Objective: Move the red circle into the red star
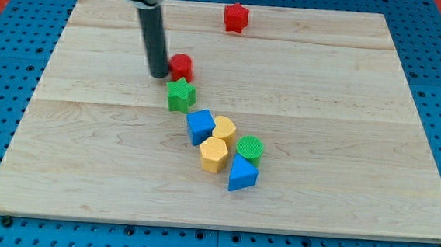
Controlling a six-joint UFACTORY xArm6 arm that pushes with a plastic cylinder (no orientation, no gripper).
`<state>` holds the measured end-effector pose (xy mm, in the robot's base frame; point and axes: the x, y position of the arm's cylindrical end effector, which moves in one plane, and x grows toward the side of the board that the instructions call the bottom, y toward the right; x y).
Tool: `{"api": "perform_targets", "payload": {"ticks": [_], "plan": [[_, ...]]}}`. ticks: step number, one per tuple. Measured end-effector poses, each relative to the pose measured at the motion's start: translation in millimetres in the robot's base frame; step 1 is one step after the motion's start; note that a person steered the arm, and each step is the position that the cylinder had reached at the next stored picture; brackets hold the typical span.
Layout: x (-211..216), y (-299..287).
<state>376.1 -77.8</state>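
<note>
The red circle point(182, 65) is a short red cylinder left of the board's centre, in the upper half. The red star point(236, 17) sits near the top edge, up and to the right of it, well apart. My tip point(159, 75) is at the end of the dark rod, just left of the red circle and slightly below it, close to touching its left side. The green star point(180, 94) lies right below the red circle.
Below the green star a cluster runs down to the right: a blue block point(199, 126), a yellow block point(224, 129), a yellow hexagon point(214, 154), a green circle point(250, 150) and a blue triangle point(242, 174). The wooden board point(359, 149) sits on a blue pegboard surface.
</note>
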Motion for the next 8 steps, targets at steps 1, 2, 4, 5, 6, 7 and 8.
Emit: {"api": "perform_targets", "payload": {"ticks": [1,2,4,5,6,7,8], "plan": [[-1,31],[-1,69],[-62,116],[-87,130],[-111,139],[-115,170],[-132,202]]}}
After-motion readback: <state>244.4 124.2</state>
